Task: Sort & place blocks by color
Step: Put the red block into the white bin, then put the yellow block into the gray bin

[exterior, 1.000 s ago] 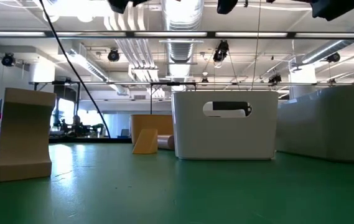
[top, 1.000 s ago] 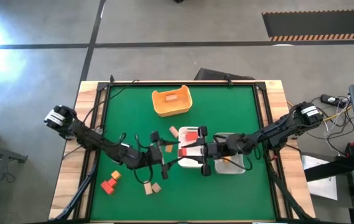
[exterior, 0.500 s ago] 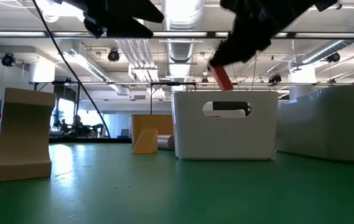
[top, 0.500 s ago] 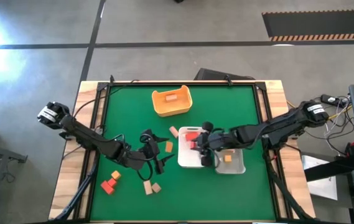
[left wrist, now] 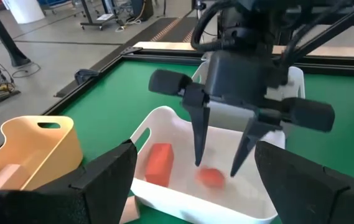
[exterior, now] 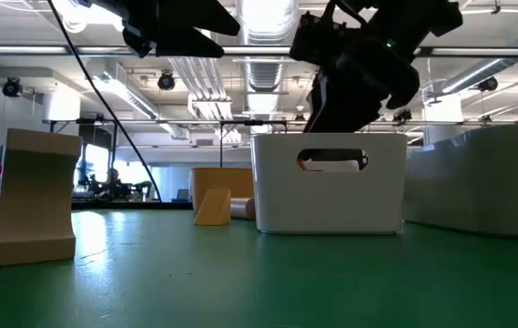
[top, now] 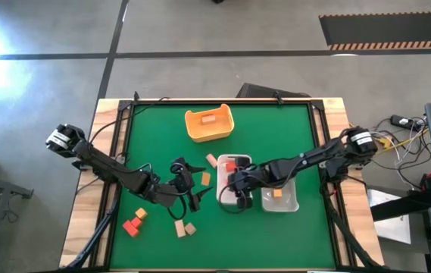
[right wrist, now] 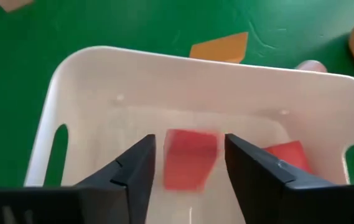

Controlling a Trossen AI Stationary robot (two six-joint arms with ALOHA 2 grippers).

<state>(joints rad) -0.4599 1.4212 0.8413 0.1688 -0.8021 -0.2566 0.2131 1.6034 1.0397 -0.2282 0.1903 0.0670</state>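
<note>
My right gripper (right wrist: pixel 189 142) is open and points down into the white tray (top: pixel 223 199). A red block (right wrist: pixel 190 163) lies on the tray floor below its fingers, apart from them, and shows blurred in the right wrist view. A second red block (right wrist: pixel 285 154) lies beside it. My left gripper (top: pixel 191 186) is open, on the white tray's left side, holding nothing. An orange block (top: pixel 205 178) lies on the mat between it and the tray. Red and orange blocks (top: pixel 132 224) and two tan blocks (top: pixel 184 227) rest near the table's near left corner.
A clear tray (top: pixel 285 203) with one orange block (top: pixel 276 192) stands right of the white tray. The yellow-orange tub (top: pixel 209 123) with a tan block inside stands toward the far edge. A pale block (top: pixel 211 160) lies by the white tray's far left corner. Open green mat lies to the right and near.
My right gripper carried a red block above the white tray, moved left and down over it, and opened; the block now lies in the tray. My left gripper drew back a little toward the table's left edge.
</note>
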